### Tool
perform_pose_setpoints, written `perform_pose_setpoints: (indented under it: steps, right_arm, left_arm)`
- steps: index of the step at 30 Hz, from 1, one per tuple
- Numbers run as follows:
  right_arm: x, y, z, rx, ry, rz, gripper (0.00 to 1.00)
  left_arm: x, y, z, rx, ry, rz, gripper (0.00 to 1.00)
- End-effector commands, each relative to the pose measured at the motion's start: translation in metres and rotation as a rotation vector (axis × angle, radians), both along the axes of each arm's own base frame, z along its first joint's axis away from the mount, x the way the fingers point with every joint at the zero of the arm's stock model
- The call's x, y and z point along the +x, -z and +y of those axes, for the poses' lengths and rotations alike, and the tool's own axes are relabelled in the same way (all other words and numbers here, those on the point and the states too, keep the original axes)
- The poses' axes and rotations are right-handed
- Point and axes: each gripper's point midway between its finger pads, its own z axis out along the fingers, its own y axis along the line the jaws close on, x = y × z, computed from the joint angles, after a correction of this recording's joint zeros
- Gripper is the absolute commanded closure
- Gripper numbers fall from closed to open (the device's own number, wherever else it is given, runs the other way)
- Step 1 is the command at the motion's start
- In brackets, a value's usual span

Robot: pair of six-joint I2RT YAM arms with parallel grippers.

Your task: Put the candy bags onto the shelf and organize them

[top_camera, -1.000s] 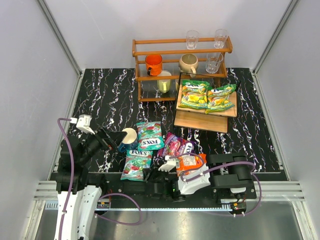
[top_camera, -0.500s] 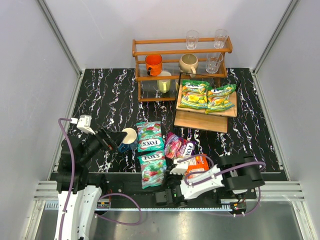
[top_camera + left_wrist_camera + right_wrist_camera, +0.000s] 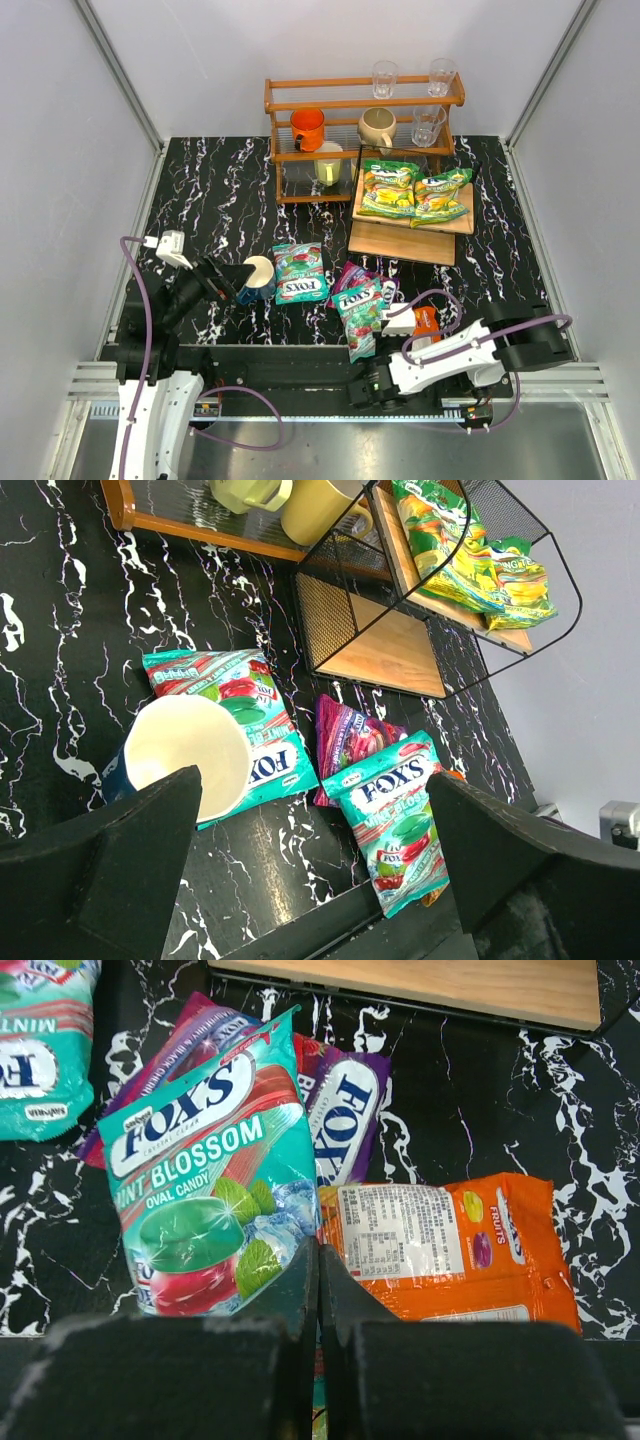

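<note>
My right gripper (image 3: 319, 1250) is shut on the lower edge of a teal FOX'S candy bag (image 3: 200, 1190), which tilts over the purple bag (image 3: 345, 1120). The orange bag (image 3: 450, 1245) lies flat just right of the fingers. From above, the held teal bag (image 3: 360, 312) sits at the table's front, the right gripper (image 3: 386, 324) at its near corner. A second teal bag (image 3: 300, 272) lies beside the mug (image 3: 258, 278). Two green-yellow bags (image 3: 390, 188) (image 3: 441, 196) rest on the upper board of the shelf (image 3: 400, 243). My left gripper (image 3: 315, 780) hangs open over the mug's side, holding nothing.
An orange-brown railed rack (image 3: 340, 100) with cups and glasses stands at the back, left of the shelf. The blue-and-cream mug (image 3: 185, 755) stands upright by the left arm. A black wire frame (image 3: 340, 610) edges the shelf. Grey walls close in both sides.
The right gripper went from open to shut on the teal bag and carried it rightward along the front edge to beside the purple bag. The orange bag shifted right. The left arm stayed put.
</note>
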Motion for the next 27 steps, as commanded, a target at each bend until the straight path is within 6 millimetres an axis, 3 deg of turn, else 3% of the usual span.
perform_pose_setpoints:
  steps: [1,6,18,27]
  right_arm:
    - [0.017,-0.048,-0.016,0.153,0.042,-0.140,1.00]
    - [0.024,-0.070,-0.023,0.243,0.022,-0.190,1.00]
    - [0.054,-0.090,-0.067,0.325,0.101,-0.274,1.00]
    - [0.061,-0.090,-0.083,0.325,0.141,-0.294,1.00]
  left_arm:
    - [0.000,-0.015,-0.002,-0.010,0.012,-0.064,0.01]
    - [0.001,-0.012,-0.003,-0.015,0.012,-0.060,0.01]
    - [0.005,-0.009,-0.006,-0.035,0.026,-0.061,0.01]
    - [0.010,-0.005,-0.008,-0.050,0.037,-0.054,0.01]
